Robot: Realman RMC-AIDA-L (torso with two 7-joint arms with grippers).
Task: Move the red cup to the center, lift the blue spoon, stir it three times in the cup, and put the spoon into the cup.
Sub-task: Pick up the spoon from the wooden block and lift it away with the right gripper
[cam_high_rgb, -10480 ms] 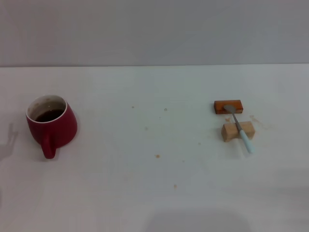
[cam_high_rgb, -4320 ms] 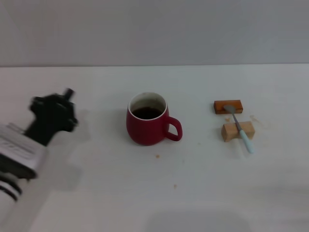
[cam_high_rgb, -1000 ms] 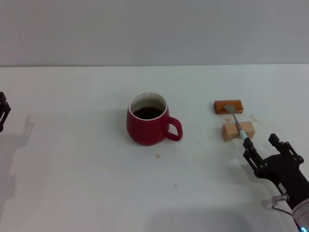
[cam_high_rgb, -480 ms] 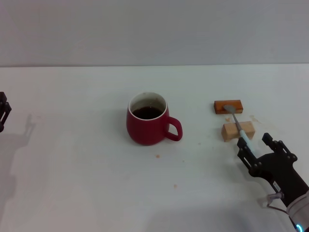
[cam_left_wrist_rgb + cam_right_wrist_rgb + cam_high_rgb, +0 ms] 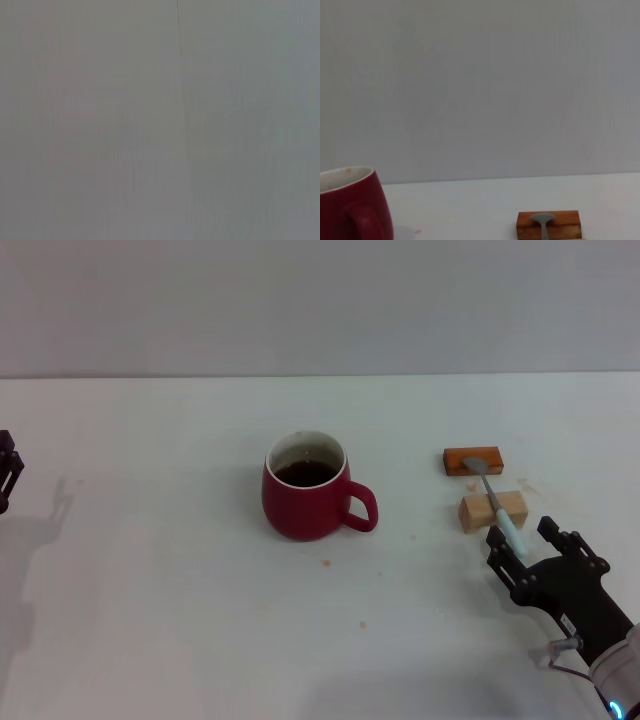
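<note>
Red cup point(image 5: 305, 488) centred with handle toward blue spoon point(image 5: 497, 505), spoon propped across tan block point(image 5: 492, 510) for finger clearance, right gripper point(image 5: 525, 552) open around its handle end; left gripper point(image 5: 6, 470) parked far off, jaws unclear.

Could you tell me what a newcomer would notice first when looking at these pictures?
The red cup stands out first, in the middle of the white table, dark liquid inside, handle toward the robot's right. Next comes the right end effector, open, its fingers on either side of the pale handle end of the blue spoon, which lies across a tan wooden block with its bowl on an orange-brown block. The left end effector sits at the table's left edge.
</note>
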